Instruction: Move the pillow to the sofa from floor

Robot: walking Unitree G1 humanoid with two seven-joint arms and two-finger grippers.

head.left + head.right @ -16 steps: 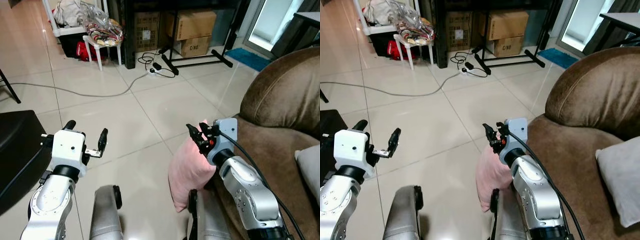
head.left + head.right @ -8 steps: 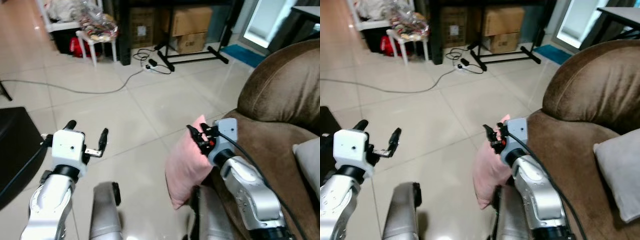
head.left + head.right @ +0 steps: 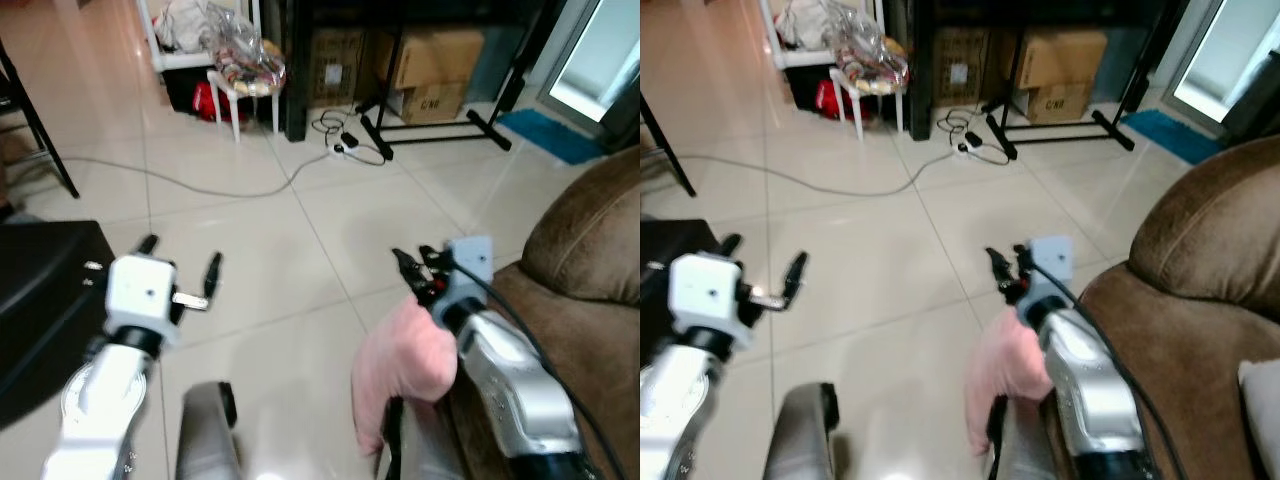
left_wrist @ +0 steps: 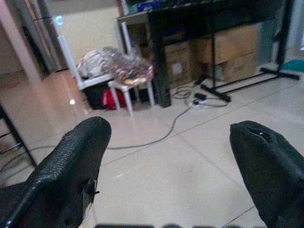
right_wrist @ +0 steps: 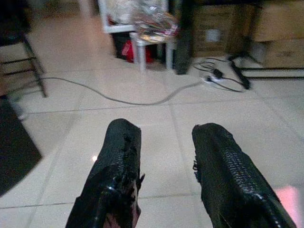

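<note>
pillow lower edge behind robot's body

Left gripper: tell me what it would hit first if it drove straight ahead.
The left gripper, fingers open and holding nothing, points over bare beige tiled floor. Nothing blocks it nearby; farther on lies a grey cable, though depth is uncertain.

Bare tiled floor lies open ahead between both arms. The brown sofa closes off the right side, a black object the left. A grey cable crosses the tiles farther out, before the cardboard boxes.
</note>
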